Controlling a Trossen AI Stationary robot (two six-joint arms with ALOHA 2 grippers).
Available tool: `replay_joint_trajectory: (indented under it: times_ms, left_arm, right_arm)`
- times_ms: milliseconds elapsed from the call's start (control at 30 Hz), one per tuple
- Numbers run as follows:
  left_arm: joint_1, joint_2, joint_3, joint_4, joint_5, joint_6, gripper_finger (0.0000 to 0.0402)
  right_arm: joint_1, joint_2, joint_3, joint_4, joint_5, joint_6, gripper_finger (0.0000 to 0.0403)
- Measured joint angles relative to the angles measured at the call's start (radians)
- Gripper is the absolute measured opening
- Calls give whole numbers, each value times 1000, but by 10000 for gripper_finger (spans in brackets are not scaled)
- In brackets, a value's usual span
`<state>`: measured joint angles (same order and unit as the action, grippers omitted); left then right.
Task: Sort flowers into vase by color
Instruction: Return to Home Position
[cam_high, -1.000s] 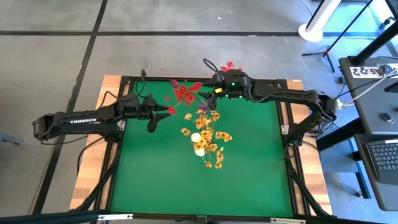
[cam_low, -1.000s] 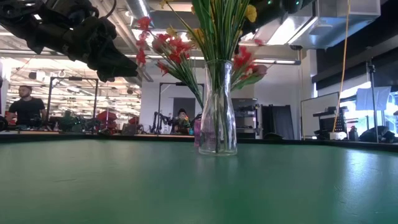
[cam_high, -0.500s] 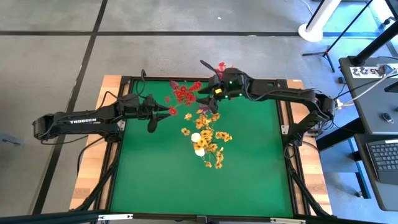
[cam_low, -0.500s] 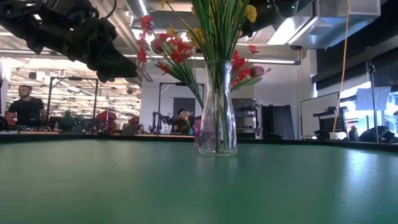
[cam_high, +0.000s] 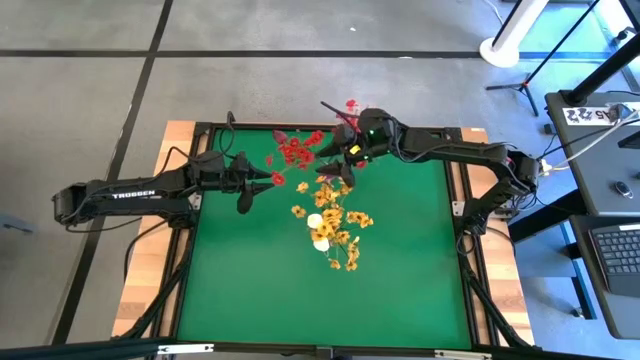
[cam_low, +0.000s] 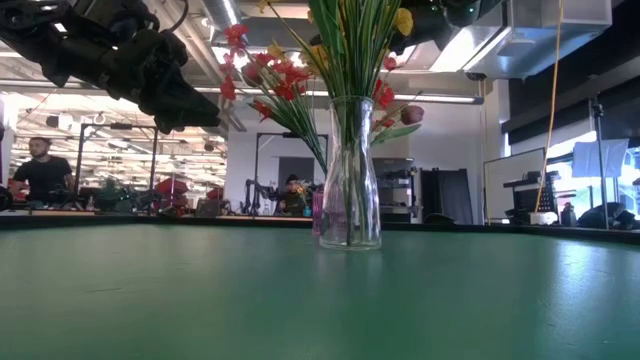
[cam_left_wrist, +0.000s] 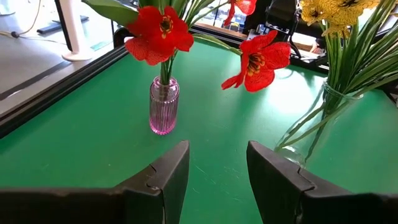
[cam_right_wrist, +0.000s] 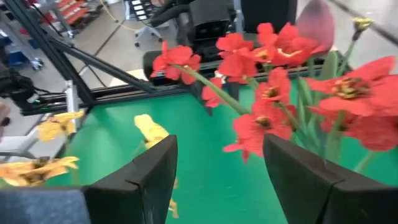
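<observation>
A clear glass vase stands near the table's middle, holding yellow-orange sprays and a white bud. Behind it, a small pink ribbed vase carries red blossoms. More red sprays and a dark magenta bud spread above the vases. My right gripper is open and hovers high at the far side, with red blossoms right in front of its fingers. My left gripper is open and hangs above the table's left part, facing both vases. My right gripper stands open among the red sprays. A red-flowered stem crosses in front of the fingers, but I cannot tell whether either finger touches it.
Bare green table lies toward the near edge and on both sides of the vases. A black frame rims the table. People and workbenches show in the room beyond the far edge.
My right gripper has swung toward the table's near edge. The red spray beside it has shifted left, and the red blossoms and magenta bud right of the glass vase have swung lower.
</observation>
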<state>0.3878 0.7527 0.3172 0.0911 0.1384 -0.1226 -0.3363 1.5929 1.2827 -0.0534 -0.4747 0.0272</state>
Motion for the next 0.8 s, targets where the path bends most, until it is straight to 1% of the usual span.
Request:
replay_joint_trajectory:
  times_ms: [167, 300, 367, 467, 700, 800]
  left_arm:
    - [0, 0, 0, -1, 0, 2, 156]
    - [0, 0, 0, -4, 0, 2, 156]
    - [0, 0, 0, -5, 0, 2, 156]
    - [0, 0, 0, -8, 0, 3, 156]
    - [0, 0, 0, -10, 0, 10, 156]
    - [0, 0, 0, -11, 0, 10, 156]
  right_arm:
    - [-8, 0, 0, -7, -13, 18, 237]
    - [-17, 0, 0, -13, 20, 4, 237]
    - [-18, 0, 0, -27, 43, -10, 230]
    - [-18, 0, 0, -33, 57, -13, 193]
    - [-18, 0, 0, -35, 63, -6, 63]
    - [-18, 0, 0, -53, 63, 20, 32]
